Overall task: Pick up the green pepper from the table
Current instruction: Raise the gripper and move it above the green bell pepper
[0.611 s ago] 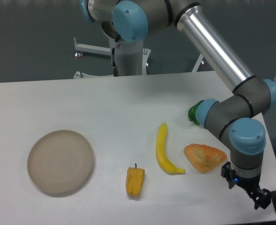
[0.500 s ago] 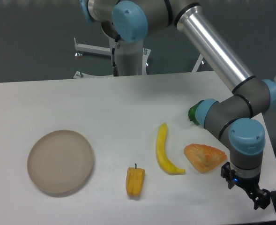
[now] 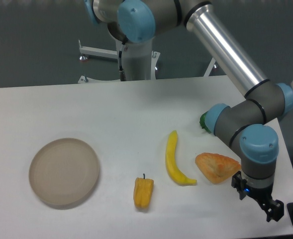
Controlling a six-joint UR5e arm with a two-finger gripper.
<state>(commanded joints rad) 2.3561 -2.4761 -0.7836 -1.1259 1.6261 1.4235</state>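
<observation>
Camera view: hand [image 3: 271,213] at table [image 3: 111,109] edge, opening unreadable, green pepper [image 3: 204,121] mostly behind arm.

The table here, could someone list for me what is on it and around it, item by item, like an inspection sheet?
Surface: large flat white table, plain and matte.
Job's thing: small dark-green pepper, near the table's right side, mostly hidden behind the arm's grey elbow joint.
Clutter: round beige plate at left; small yellow-orange pepper with a dark stem; long yellow banana; orange wedge-shaped food piece, beside the banana.
Tool: black two-finger tool low at the table's right front edge, away from the green pepper; too small to tell if open or shut.
Cables: thin black one down the robot's white base column, behind the table.
Surroundings: dark grey backdrop; white metal stand behind the table.
</observation>
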